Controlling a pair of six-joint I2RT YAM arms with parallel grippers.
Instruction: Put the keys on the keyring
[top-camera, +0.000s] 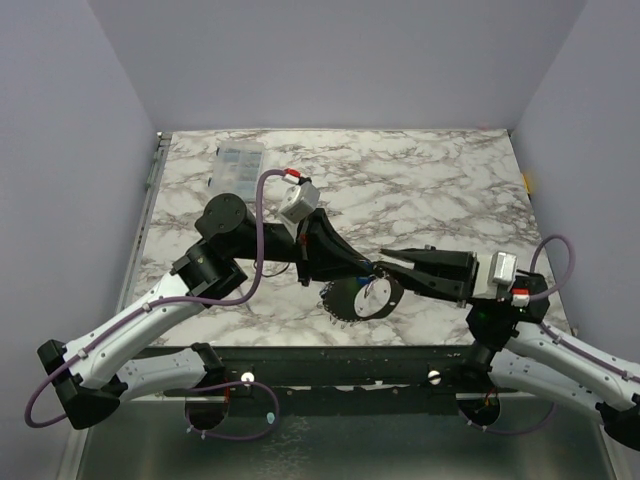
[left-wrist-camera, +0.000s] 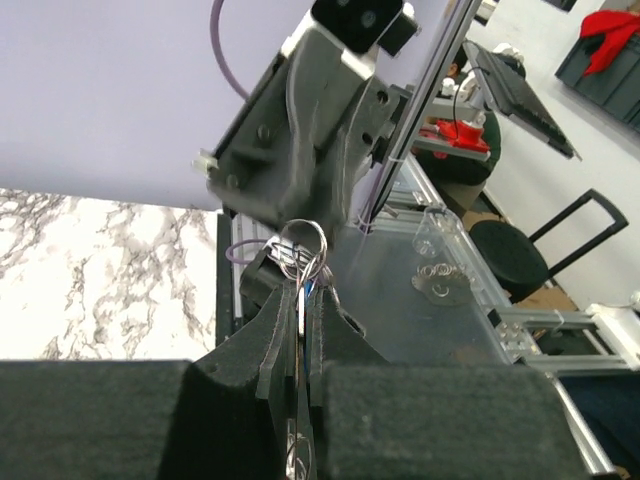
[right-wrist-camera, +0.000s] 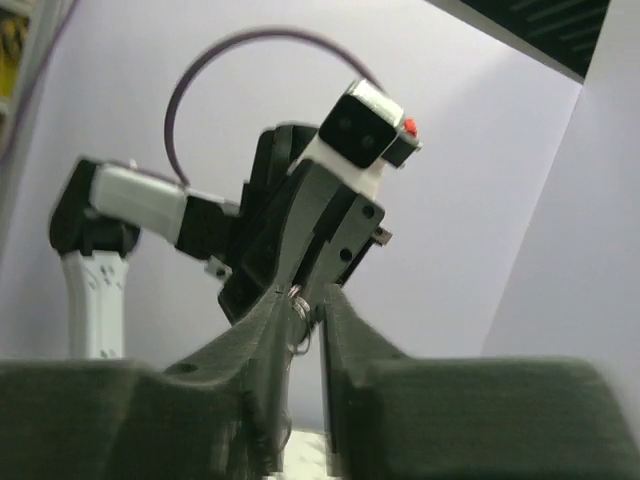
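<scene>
Over the front middle of the marble table (top-camera: 430, 190) my two grippers meet tip to tip. The left gripper (top-camera: 360, 268) (left-wrist-camera: 300, 292) is shut on a thin metal key, seen edge-on. A dark round plate with small rings along its edge lies on the table below the grippers. Small keys (top-camera: 372, 284) with a blue head (left-wrist-camera: 313, 287) and thin wire loops (left-wrist-camera: 303, 245) bunch at the left fingertips. The right gripper (top-camera: 386, 260) (right-wrist-camera: 305, 300) faces them with a narrow gap between its jaws. A wire loop (right-wrist-camera: 299, 312) lies against its left finger and is not clamped.
A clear plastic compartment box (top-camera: 238, 165) lies at the back left of the table. A dark metal rail (top-camera: 340, 365) runs along the near edge by the arm bases. Lilac walls enclose the table on three sides.
</scene>
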